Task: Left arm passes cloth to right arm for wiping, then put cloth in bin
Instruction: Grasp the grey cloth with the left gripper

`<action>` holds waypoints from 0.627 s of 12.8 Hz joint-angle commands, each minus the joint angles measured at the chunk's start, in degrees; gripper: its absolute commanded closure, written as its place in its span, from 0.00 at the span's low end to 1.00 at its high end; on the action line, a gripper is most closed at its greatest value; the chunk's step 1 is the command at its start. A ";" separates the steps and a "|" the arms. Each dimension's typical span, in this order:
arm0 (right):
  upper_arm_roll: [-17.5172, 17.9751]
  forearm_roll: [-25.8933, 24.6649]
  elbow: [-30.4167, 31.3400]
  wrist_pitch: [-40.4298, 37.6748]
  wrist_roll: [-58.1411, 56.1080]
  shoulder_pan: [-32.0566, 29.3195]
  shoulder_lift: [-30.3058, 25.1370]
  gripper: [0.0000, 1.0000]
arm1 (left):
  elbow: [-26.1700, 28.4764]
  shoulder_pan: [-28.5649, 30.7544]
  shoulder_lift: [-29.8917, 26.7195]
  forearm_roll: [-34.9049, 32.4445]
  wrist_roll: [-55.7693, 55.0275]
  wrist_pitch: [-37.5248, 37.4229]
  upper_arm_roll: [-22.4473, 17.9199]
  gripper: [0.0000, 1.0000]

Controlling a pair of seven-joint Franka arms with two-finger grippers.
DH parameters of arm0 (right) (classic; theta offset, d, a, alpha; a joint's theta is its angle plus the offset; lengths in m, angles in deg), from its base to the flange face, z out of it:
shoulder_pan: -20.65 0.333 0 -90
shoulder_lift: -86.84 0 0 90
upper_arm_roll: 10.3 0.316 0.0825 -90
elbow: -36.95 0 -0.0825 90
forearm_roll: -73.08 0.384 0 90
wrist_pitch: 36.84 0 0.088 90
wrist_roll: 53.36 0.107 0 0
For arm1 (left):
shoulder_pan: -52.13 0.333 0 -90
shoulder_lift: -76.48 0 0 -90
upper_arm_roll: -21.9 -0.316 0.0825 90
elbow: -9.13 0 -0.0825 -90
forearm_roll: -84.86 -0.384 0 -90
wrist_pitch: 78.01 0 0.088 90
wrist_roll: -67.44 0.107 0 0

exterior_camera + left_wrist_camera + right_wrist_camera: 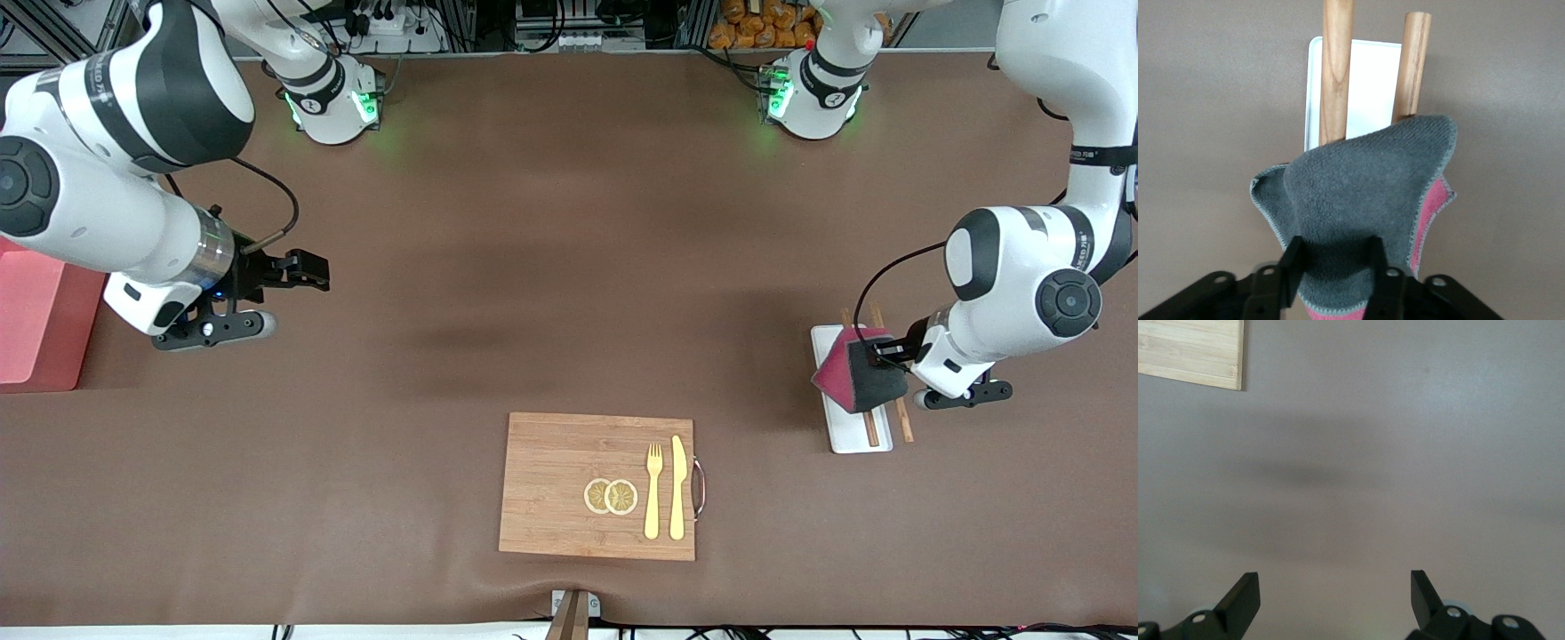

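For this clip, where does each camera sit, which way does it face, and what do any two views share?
Front view: high across the table, facing both arms' bases; shows both arms, cutting board, bin.
Left wrist view: on the left wrist, over the white tray; left gripper is closing on the cloth.
Right wrist view: looks at bare table; right gripper open.
Front and left wrist views share cloth, tray, chopsticks.

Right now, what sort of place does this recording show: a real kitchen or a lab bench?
Most likely a lab bench staged as a kitchen scene: a brown mat-covered table, cables and equipment racks along its edge by the arm bases, and a cutting board with fork and knife set out as props.
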 commanded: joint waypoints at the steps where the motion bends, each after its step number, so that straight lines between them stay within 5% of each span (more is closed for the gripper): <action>1: -0.34 2.17 -0.78 -0.62 2.83 0.38 -0.03 0.00 | -0.57 0.15 0.35 -0.90 -0.54 0.19 0.20 0.63; 4: -0.34 4.73 -0.78 -0.62 5.38 0.38 -0.03 0.00 | -0.66 0.15 0.26 -0.90 -0.28 -0.16 0.20 0.84; 8: -0.34 4.82 -0.78 -0.62 8.01 1.52 -0.12 0.00 | -0.66 0.32 -0.09 -0.90 0.42 -0.34 0.20 0.96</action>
